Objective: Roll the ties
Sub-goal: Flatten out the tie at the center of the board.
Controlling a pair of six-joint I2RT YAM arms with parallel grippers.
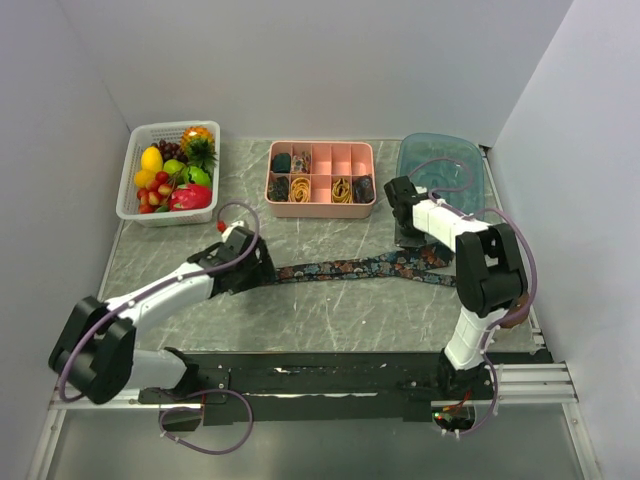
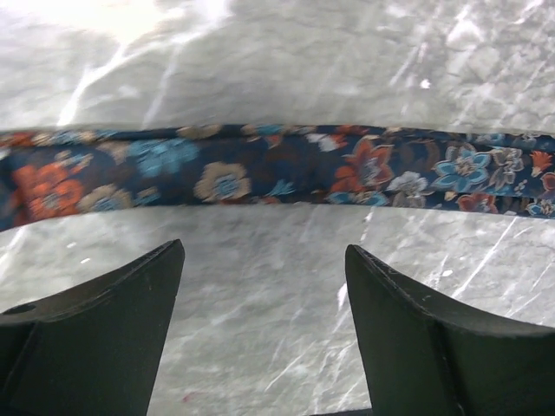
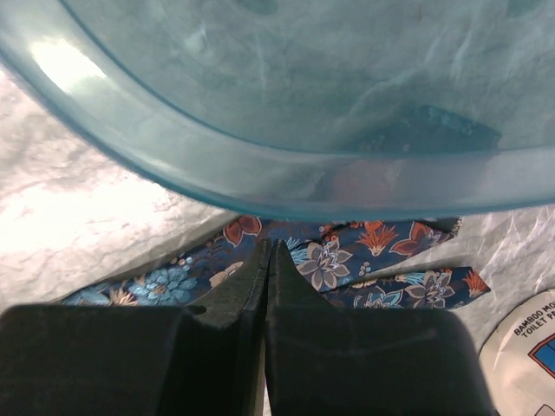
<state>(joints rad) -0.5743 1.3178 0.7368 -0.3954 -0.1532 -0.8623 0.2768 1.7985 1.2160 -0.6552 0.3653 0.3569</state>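
Note:
One tie [image 1: 350,268], dark navy with red, blue and tan flowers, lies stretched flat across the middle of the marble table. My left gripper [image 1: 268,268] is open at the tie's left, folded end. In the left wrist view the tie [image 2: 277,169] runs across just beyond the open gripper [image 2: 264,251], with nothing between the jaws. My right gripper [image 1: 408,238] is at the tie's wide right end. In the right wrist view its jaws are shut [image 3: 272,244], tips over the tie [image 3: 347,256], and no fabric shows between them.
A clear teal tray [image 1: 445,160] sits at the back right, its rim [image 3: 286,173] just beyond the right gripper. A pink divided box [image 1: 320,207] holds dark rolls and yellow bands. A white basket [image 1: 130,185] of toy fruit stands back left. A white round label [image 3: 525,347] lies near the tie.

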